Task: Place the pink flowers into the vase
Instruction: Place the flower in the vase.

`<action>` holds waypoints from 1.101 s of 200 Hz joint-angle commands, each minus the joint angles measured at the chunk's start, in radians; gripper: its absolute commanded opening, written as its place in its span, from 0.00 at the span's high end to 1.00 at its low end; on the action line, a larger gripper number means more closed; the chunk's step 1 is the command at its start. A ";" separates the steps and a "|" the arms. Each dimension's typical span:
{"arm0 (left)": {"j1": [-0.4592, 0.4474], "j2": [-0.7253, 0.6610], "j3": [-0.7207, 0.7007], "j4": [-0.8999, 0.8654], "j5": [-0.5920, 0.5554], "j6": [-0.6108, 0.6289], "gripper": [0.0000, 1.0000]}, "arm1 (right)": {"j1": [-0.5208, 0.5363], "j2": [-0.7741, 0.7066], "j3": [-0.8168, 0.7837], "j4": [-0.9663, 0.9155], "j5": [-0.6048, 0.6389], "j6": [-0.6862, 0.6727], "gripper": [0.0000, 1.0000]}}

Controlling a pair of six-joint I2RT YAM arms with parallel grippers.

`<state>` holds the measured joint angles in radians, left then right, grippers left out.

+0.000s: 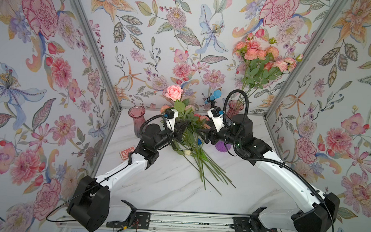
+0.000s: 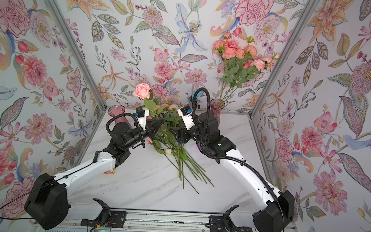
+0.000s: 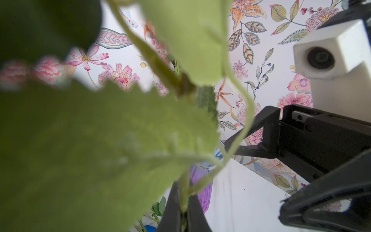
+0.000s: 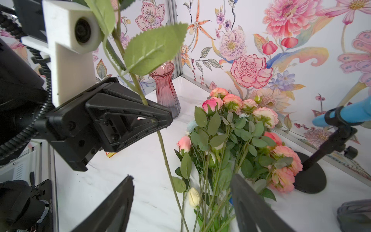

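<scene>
Rose point(image 1: 174, 92) stem is pinched in the left tool point(image 1: 181, 128). Its jaws are shut tight partway down the stem, below the leaves point(image 1: 179, 106), so the bloom stands up over the worktop point(image 1: 165, 185) and the lower stem hangs free. The right wrist view shows that stem running down past the tool toward the bunch point(image 4: 236, 140); whether its foot is clear of the worktop I cannot tell.

The right tool point(image 4: 181, 177) faces it from just beside, jaws apart and holding nothing, with the free stem near the gap between them. That looks like a hand-over being set up. The filled vase point(image 1: 235, 108) stands at the back right, within that tool's easier reach, and already carries pink flowers point(image 1: 261, 56). The empty vase point(image 1: 137, 120) sits at the back left.

The rest lie in the bunch on the worktop below the two tools, heads toward the back and stems fanned toward the front, with a white bud point(image 1: 187, 152) mixed in. A grip low on the stem would probably leave enough length to drop into the vase's neck.
</scene>
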<state>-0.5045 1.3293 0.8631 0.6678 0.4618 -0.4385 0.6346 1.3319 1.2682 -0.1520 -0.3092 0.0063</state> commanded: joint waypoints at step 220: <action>-0.003 0.032 -0.027 0.176 0.048 -0.217 1.00 | 0.082 0.178 0.031 0.187 0.038 0.072 0.86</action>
<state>-0.5045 1.3499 0.8436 0.8097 0.4942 -0.6380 0.7136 1.4982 1.2636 -0.0151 -0.2966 0.0685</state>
